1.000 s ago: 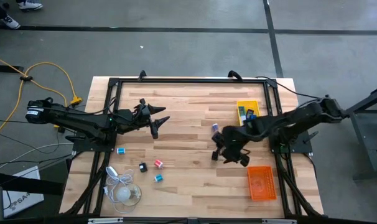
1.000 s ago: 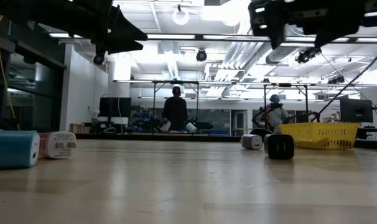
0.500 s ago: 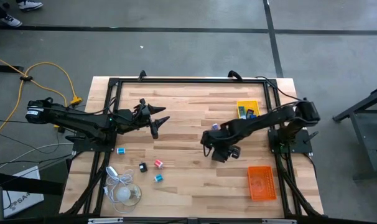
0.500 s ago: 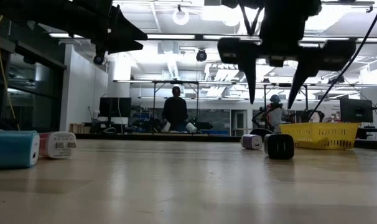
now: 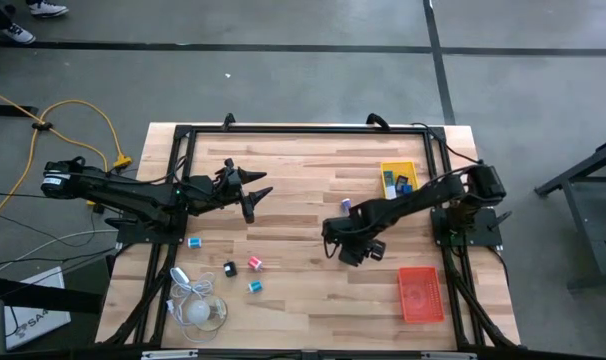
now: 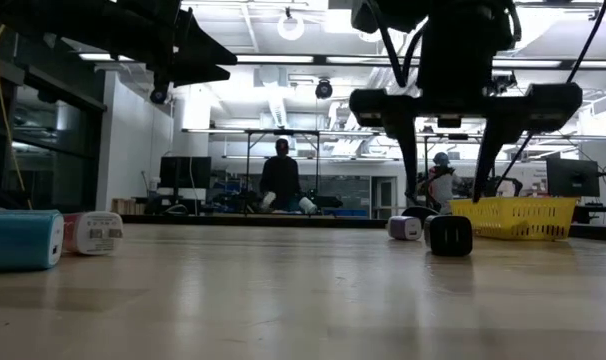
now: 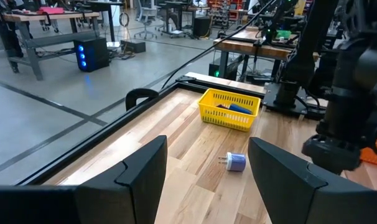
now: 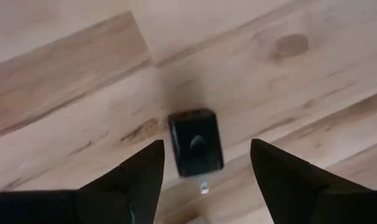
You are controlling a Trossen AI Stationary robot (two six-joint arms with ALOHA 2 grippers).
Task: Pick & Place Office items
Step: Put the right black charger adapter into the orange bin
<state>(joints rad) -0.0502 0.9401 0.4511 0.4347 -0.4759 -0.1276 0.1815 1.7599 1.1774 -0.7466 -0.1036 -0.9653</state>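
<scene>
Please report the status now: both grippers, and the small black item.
Right gripper open, hanging over the small black plug-like block on the wood table. Left gripper open, empty, waiting at its own side. Nothing blocks the block.

Near the desk (image 5: 303, 170) middle, the right hand (image 6: 448, 160) is hanging open above a small charger block (image 8: 195, 142). Another plug piece (image 7: 236, 162) is lying beside it, with a tray (image 5: 397, 178) sitting behind.

1. A small black block (image 8: 195, 142) lies on the pale wooden tabletop (image 8: 70, 93), near frame centre.
2. The right end effector (image 8: 204, 177) has two dark fingers (image 8: 139, 177) spread apart, framing it from the lower frame.
</scene>
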